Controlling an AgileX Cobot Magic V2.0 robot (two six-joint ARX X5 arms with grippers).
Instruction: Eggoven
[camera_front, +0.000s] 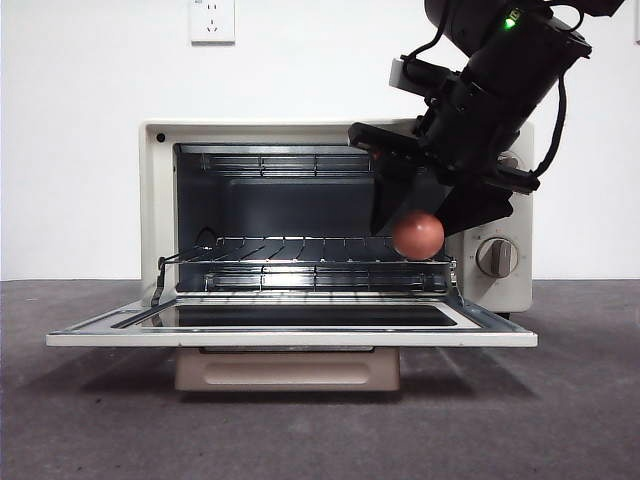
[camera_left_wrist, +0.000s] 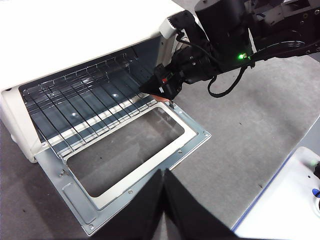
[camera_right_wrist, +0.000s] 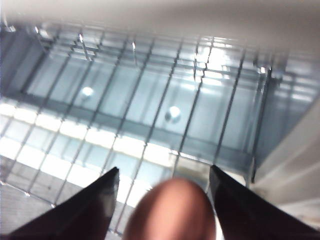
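Right end effector open around the egg on the toaster oven's wire rack; released here, the egg stays in place.

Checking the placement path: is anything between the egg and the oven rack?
Nothing visible. The oven door lies fully open, and the egg lies on the wire rack, let go by the right gripper.

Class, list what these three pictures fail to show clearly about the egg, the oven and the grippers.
- Front view: the right gripper hides the oven upper knob.
- Left wrist view: the right arm covers nearly all of the egg.
- Right wrist view: egg blurred and cut by the bottom edge.
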